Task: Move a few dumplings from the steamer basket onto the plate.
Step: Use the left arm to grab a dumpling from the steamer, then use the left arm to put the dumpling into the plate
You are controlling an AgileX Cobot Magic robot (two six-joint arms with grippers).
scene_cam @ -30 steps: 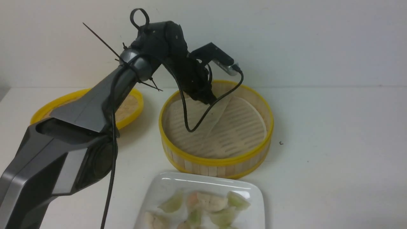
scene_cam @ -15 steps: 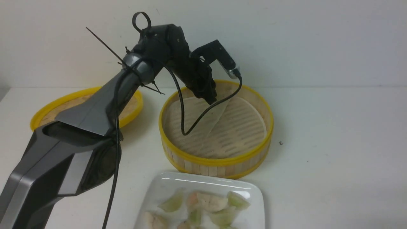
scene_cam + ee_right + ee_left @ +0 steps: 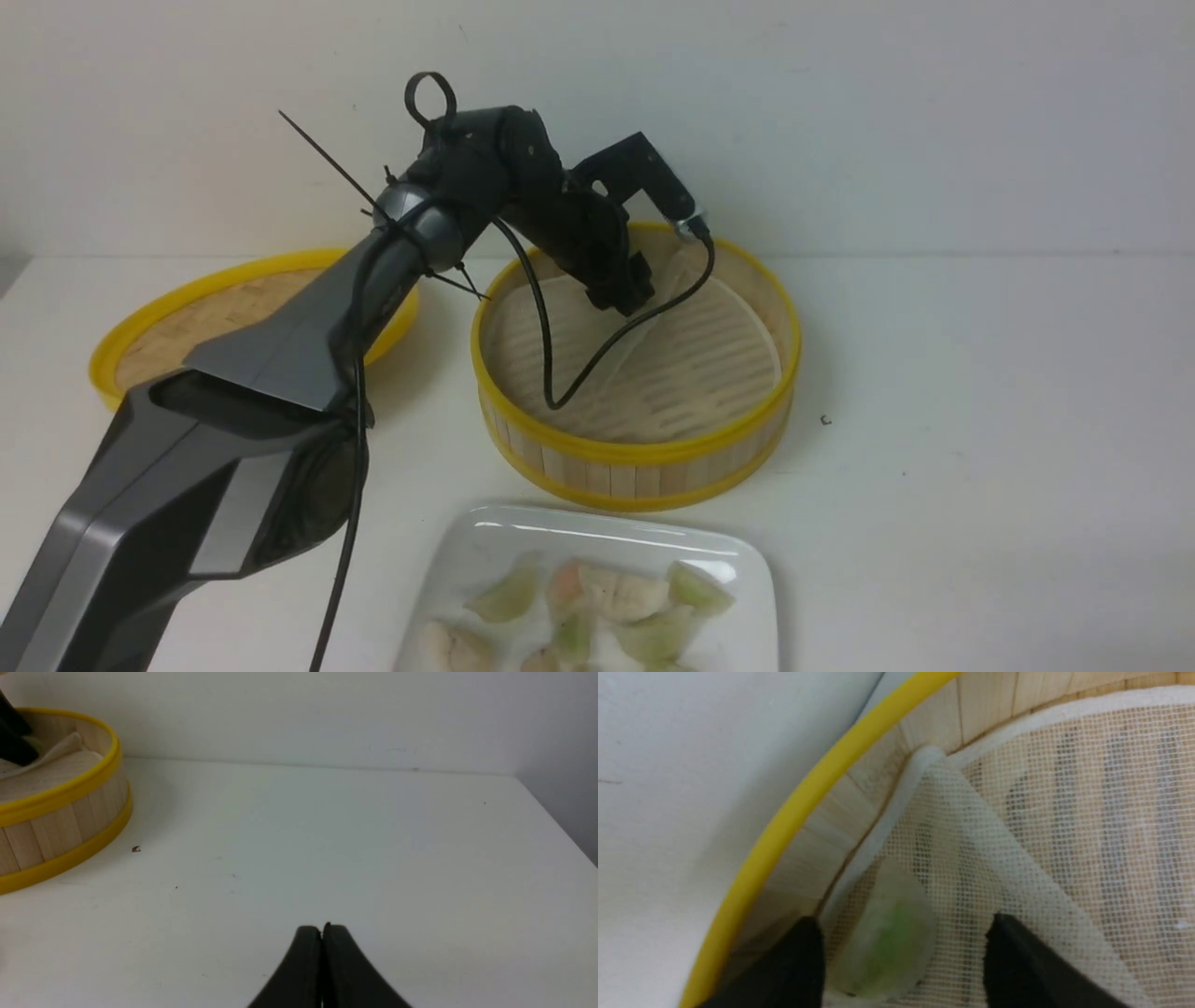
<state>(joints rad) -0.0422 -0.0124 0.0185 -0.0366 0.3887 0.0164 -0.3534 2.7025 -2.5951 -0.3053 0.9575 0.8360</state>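
A: Two yellow-rimmed rounds on the surface (image 3: 980, 355). Run me L to R pls?
B: Far L is the flat woven lid (image 3: 233, 308), lying on its own. Next, the left arm (image 3: 308, 317) reaches fwd & dips into the steamer basket (image 3: 635, 457), approx centre.
A: Left claw?
B: The left claw (image 3: 627, 297) is down at the far side of the basket, near the wall. In the wrist cam it's spread wide & closing, w/ its fingers (image 3: 789, 970) either side of one green dumpling (image 3: 887, 942). One finger is just beside it, can't tell if touching. The other stands apart w/ a clear gap.
A: What's that one lying on?
B: The whitish mesh liner (image 3: 1064, 812), which has a raised fold. It lies right by the slatted wall under the yellow rim.
A: Plate?
B: The plate (image 3: 756, 579) sits nearest the robot, just in front of the basket, not touching it. Several dumplings (image 3: 616, 597) are bunched on it, green, pinkish & whitish. The pic's edge cuts some off, so no exact count.
A: R side?
B: A tiny dark speck (image 3: 825, 420) lies right of the basket. The right claw (image 3: 322, 933) shows only in its own wrist cam. It's clenched, fingers pressed together, over the surface & well apart from the basket.
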